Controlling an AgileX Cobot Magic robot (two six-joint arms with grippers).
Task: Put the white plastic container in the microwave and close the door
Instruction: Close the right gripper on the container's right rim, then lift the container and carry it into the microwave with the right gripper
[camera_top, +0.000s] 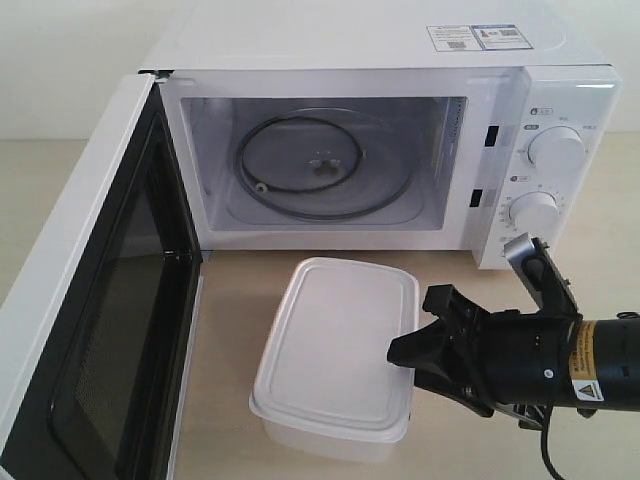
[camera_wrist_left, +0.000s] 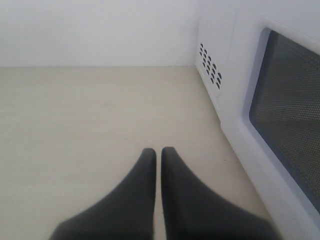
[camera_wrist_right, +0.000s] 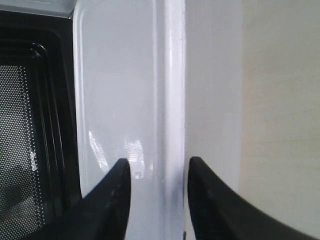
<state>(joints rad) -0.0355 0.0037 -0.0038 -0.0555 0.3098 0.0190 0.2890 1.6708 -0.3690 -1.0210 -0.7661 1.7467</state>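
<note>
Looking like a robot-lab test bench, showing a white microwave (camera_top: 340, 82) on a pale wood-grain tabletop (camera_top: 225, 320) before a plain white wall (camera_wrist_left: 100, 30)

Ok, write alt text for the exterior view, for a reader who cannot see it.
A lidded white plastic container sits on the table in front of a white microwave whose door stands wide open on the left, the cavity holding only its turntable. The right gripper reaches in from the right, fingers open at the container's right edge.
</note>
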